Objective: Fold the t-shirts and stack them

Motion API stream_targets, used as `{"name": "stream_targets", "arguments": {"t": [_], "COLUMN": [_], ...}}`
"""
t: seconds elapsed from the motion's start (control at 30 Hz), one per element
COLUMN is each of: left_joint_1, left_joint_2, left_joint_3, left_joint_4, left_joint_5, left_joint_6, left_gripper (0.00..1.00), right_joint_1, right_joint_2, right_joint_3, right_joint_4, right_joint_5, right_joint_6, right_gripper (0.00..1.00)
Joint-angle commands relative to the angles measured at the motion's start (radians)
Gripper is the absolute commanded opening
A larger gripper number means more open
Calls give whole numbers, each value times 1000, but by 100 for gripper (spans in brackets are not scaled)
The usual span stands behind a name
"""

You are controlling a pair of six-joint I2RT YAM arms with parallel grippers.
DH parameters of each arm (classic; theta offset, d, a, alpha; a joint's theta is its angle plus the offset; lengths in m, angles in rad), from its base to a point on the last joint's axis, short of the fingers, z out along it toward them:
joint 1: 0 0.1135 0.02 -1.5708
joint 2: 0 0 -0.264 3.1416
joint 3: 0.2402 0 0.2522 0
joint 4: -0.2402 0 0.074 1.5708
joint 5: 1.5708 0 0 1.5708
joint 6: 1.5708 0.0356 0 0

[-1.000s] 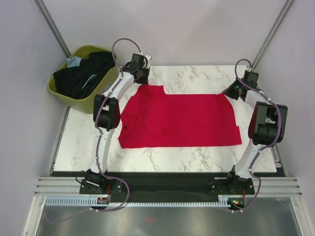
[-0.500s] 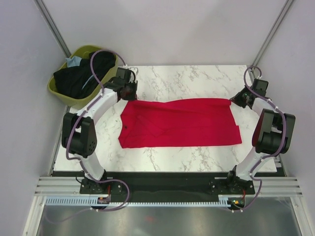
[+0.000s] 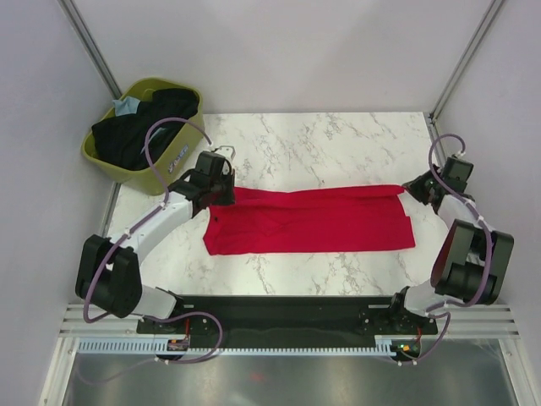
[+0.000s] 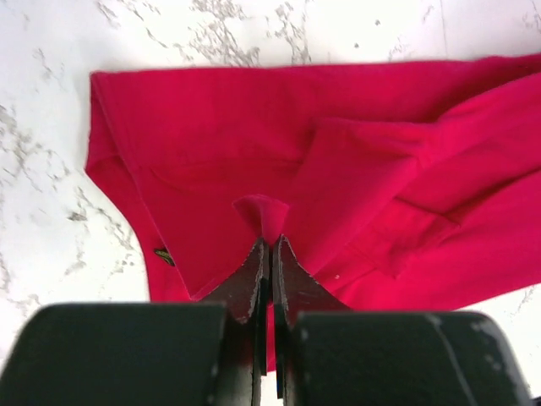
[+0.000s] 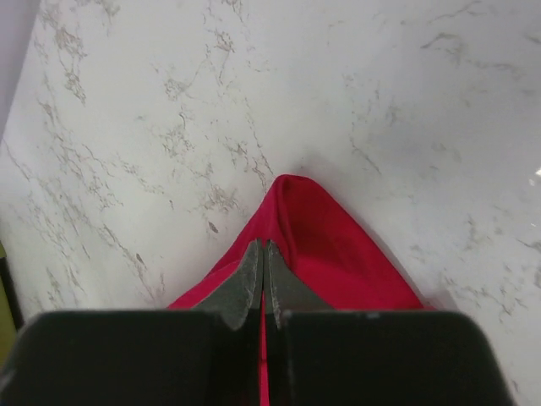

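The red t-shirt (image 3: 308,222) lies across the middle of the marble tabletop (image 3: 321,144) as a long band running from left to right, with its far edge drawn up off the surface at both ends. The left pincer (image 3: 221,193) sits at the shirt's far left corner. In the left wrist view its two fingers are pressed together on a small raised pinch of red cloth, and beyond them the shirt spreads out in overlapping folded layers, with a small dark label (image 4: 164,255) near the left hem. The right pincer (image 3: 412,190) sits at the far right corner. In the right wrist view its fingers are likewise closed on a peak of red fabric that rises like a tent above bare marble. An olive-green basket (image 3: 110,162) stands at the far left corner of the tabletop, well apart from the red shirt. It holds the black t-shirts (image 3: 139,135) in a loose heap and a light blue t-shirt (image 3: 127,106) tucked against its far rim.
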Motion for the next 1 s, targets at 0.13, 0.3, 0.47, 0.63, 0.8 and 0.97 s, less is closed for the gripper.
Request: {"name": "stream_targets", "arguments": {"t": [0.13, 0.3, 0.47, 0.63, 0.8, 0.97], "left_joint_1": [-10, 40, 56, 56, 54, 45], "left_joint_2": [-89, 102, 317, 446, 463, 369], "left_joint_3": [-58, 215, 461, 593, 578, 494], "left_joint_4": [163, 168, 145, 105, 93, 88], "left_joint_5": [-145, -188, -108, -105, -97, -99], "left_joint_6": [-40, 22, 114, 175, 200, 171], "left_gripper": [2, 2, 2, 2, 2, 2], "right_joint_1": [-96, -85, -79, -62, -52, -52], "right_joint_2": [-214, -56, 129, 252, 283, 223], "right_joint_3": [-103, 5, 150, 214, 208, 188], "right_joint_4": [215, 328, 362, 400, 436, 433], "right_joint_5": [-56, -182, -219, -280, -289, -297], "right_joint_6": [140, 247, 235, 244, 241, 223], "right_gripper": [0, 0, 0, 0, 0, 0]}}
